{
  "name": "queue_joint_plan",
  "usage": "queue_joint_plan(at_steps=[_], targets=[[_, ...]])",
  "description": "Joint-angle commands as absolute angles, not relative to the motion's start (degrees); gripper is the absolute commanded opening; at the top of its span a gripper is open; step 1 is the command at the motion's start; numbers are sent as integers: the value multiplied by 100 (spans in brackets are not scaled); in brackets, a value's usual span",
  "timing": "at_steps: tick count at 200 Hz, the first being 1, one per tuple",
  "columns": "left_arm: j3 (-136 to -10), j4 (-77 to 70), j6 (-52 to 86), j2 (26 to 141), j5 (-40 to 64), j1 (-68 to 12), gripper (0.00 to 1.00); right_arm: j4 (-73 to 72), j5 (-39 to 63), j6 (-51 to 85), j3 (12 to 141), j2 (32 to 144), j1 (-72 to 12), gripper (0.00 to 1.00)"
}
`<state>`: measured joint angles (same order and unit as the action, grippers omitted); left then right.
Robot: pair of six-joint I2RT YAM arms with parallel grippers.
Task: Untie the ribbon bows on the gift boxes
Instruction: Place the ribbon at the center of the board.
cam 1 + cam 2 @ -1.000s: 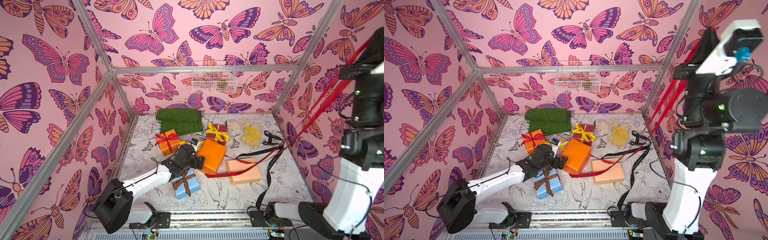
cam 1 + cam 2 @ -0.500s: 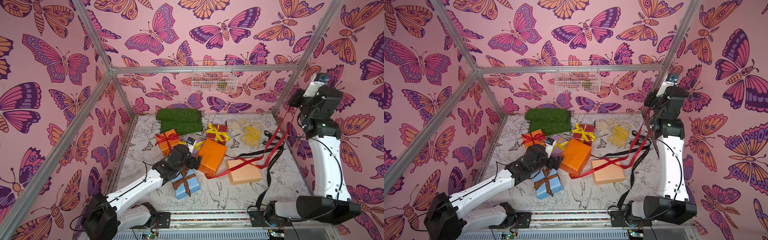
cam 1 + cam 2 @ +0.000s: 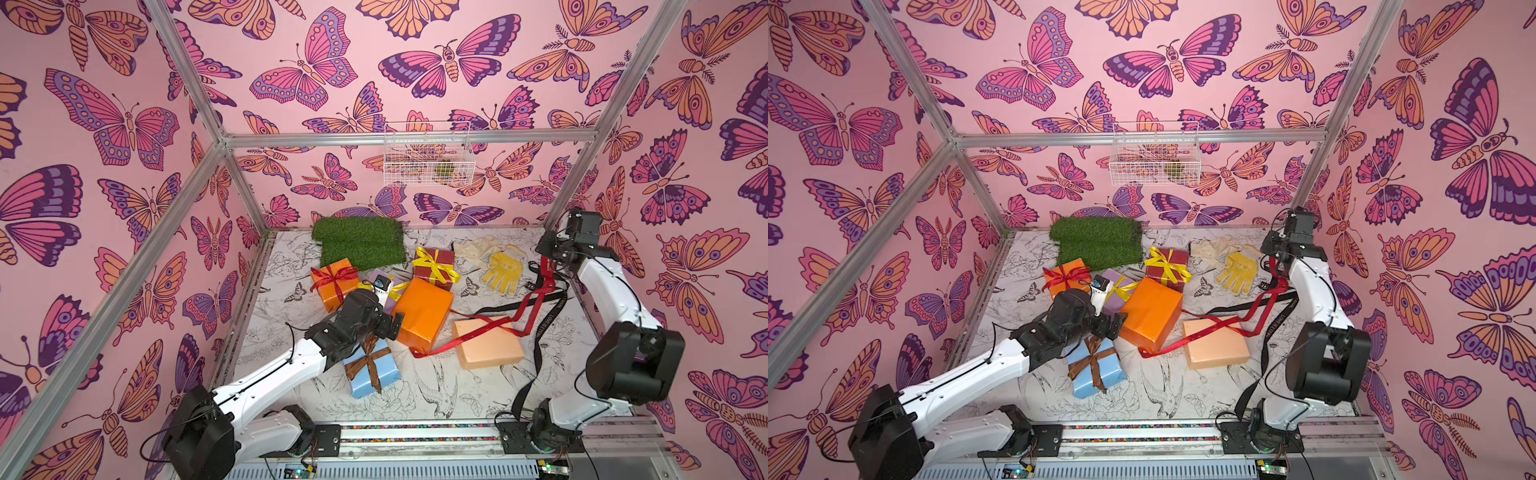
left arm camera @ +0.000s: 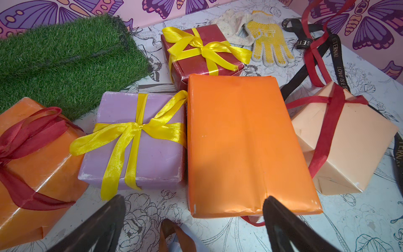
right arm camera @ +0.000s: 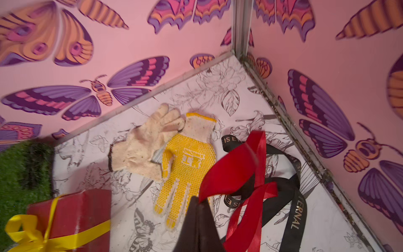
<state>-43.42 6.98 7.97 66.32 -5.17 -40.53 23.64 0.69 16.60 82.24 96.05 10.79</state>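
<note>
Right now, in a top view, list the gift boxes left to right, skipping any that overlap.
Small orange glossy-paper box with red satin bow → large bare orange glossy-paper box → peach paper box crossed by a loose red satin ribbon.

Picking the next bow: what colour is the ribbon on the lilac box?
Yellow ribbon, clearest in the left wrist view.
</note>
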Motion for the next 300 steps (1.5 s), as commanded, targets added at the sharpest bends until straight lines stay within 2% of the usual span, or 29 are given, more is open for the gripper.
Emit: queue_joint_plan(at_steps=[1, 8, 18, 29, 38, 52, 85, 114, 140, 170, 205, 244, 266, 300], targets=[[-4333, 946, 758, 6467, -536, -4043, 100, 3046, 136, 1783, 8833, 10214, 1094, 0], [-4337, 980, 765, 6439, -545, -4041, 100, 3332, 179, 1772, 9071, 10416, 1099, 7], [-4331, 1015, 772, 6413, -545, -4043, 100, 3791, 245, 1734, 9394, 10645, 1092, 33], [-4340, 1028, 782, 6407, -545, -4036, 100, 4054, 251, 1729, 9527, 10711, 1077, 50], [-4349, 1023, 787, 6415, -536, -4043, 100, 4119, 177, 1760, 9464, 10625, 1041, 60], [-4397, 1036, 799, 6472, -543, -4037, 100, 4065, 93, 1803, 9152, 10284, 932, 67], [-4597, 1126, 860, 6677, -694, -4029, 100, 3631, 778, 1834, 8352, 9460, 343, 67], [-4811, 1357, 992, 6869, -733, -3922, 100, 3699, 1496, 1804, 8216, 9336, -486, 67], [-4852, 1399, 1061, 6867, -438, -3882, 100, 3503, 2059, 2010, 7696, 9130, -885, 65], [-4814, 1406, 1059, 6781, -466, -3861, 100, 3456, 1986, 2275, 6827, 8420, -1447, 57], [-4816, 1399, 1042, 6870, -422, -3846, 100, 2984, 1785, 3113, 5485, 7233, -2375, 55], [-4808, 1396, 993, 6871, -406, -3832, 100, 2591, 1786, 4136, 4169, 5963, -2911, 42], [-4790, 1370, 1005, 6866, -387, -3818, 100, 2461, 1611, 4500, 3719, 5689, -3268, 43], [-4781, 1327, 1034, 6862, -361, -3815, 100, 1647, 1185, 5234, 3216, 5865, -3930, 47]])
